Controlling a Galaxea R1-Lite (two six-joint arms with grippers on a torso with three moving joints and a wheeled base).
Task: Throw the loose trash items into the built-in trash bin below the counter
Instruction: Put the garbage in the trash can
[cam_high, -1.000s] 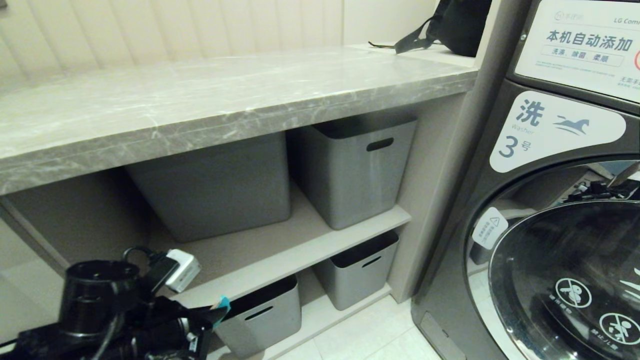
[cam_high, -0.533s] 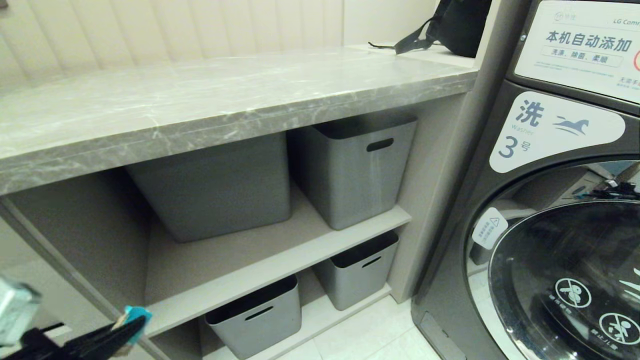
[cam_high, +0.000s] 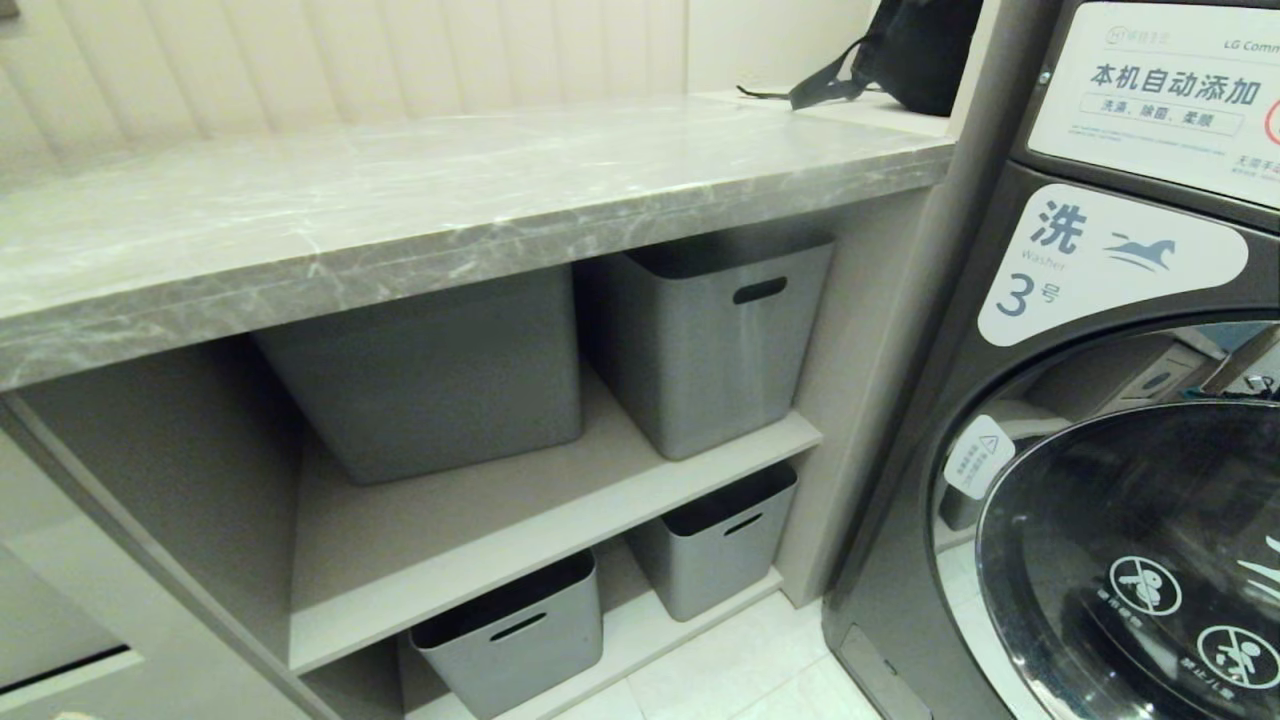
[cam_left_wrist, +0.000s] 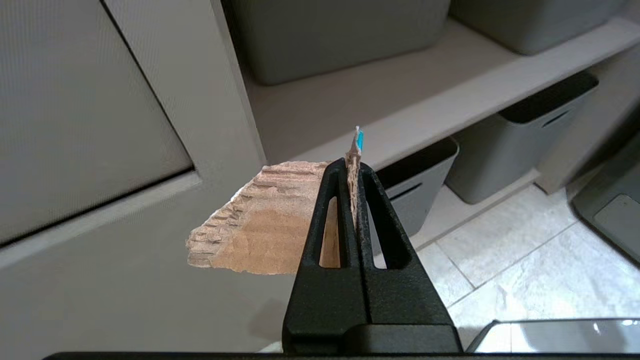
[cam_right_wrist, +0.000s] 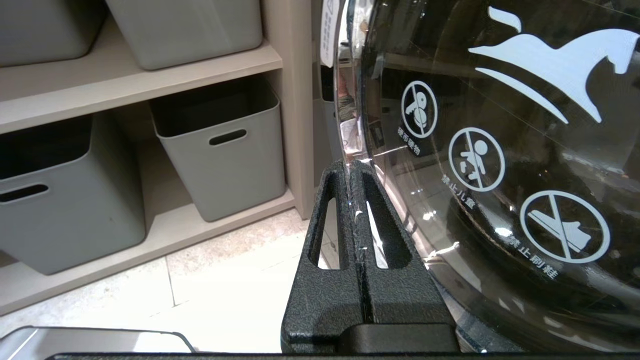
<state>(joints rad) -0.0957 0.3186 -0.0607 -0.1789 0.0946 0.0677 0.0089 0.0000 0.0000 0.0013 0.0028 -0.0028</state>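
One cardboard scrap (cam_left_wrist: 260, 230) sat pinched edge-on in the closed left hand (cam_left_wrist: 354, 167), low beside the beige cabinet front (cam_left_wrist: 150, 280), and with so thin a bite it could slip out before reaching the bin flap.

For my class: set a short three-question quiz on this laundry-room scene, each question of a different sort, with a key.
1. True or false: the left gripper is shut on a cardboard scrap.
2. How many grey storage bins sit under the counter in the head view? A two, B four, C six.
3. Fill in: the right gripper hangs shut beside the glass door of the ____.

Key: 1 true; 2 B; 3 washing machine.
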